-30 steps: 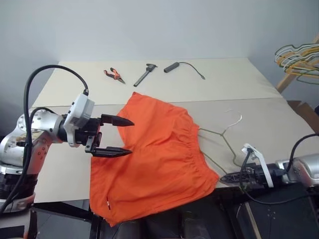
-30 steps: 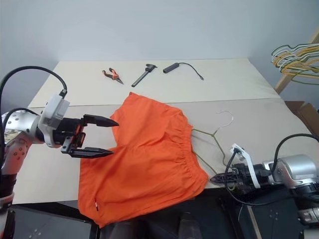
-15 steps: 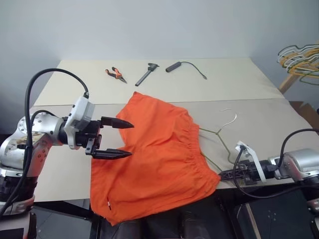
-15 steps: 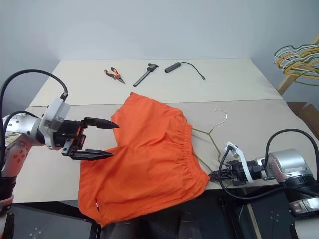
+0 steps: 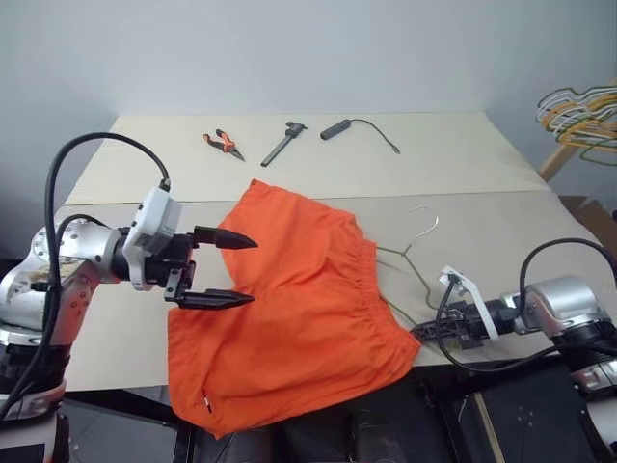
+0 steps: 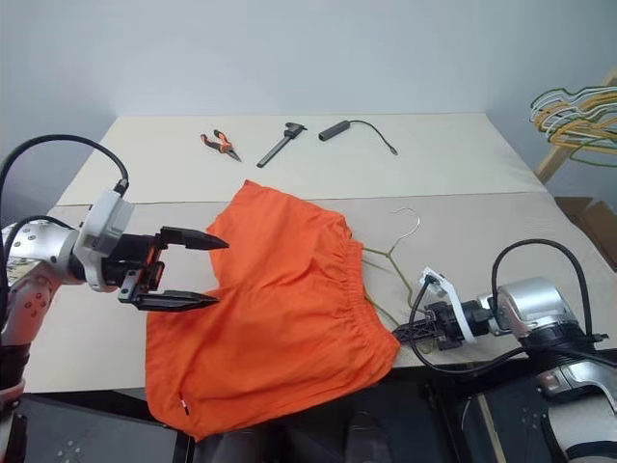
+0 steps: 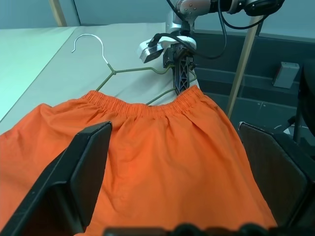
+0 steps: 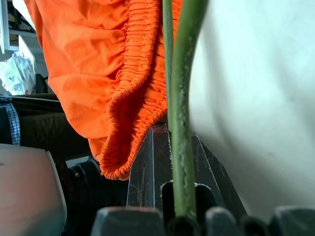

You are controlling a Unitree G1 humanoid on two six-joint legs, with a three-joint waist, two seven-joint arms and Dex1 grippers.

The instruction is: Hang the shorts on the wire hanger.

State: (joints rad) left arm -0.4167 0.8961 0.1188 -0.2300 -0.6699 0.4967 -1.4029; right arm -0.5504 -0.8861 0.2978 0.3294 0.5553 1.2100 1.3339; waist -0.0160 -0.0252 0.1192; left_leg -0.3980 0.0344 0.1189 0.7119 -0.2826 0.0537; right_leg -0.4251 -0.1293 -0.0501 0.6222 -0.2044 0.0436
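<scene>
Lying flat, orange shorts, right pincer clamping wire hanger, left pincer agape

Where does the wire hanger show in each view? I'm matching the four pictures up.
Left eye view: the wire hanger lies right of centre on the table, partly under the shorts.
Right eye view: right of centre, hook toward the far side.
Left wrist view: upper middle, beyond the waistband.
Right wrist view: a wire running up the middle, clamped by the right gripper.
Shared landmark: the orange waistband.
</scene>
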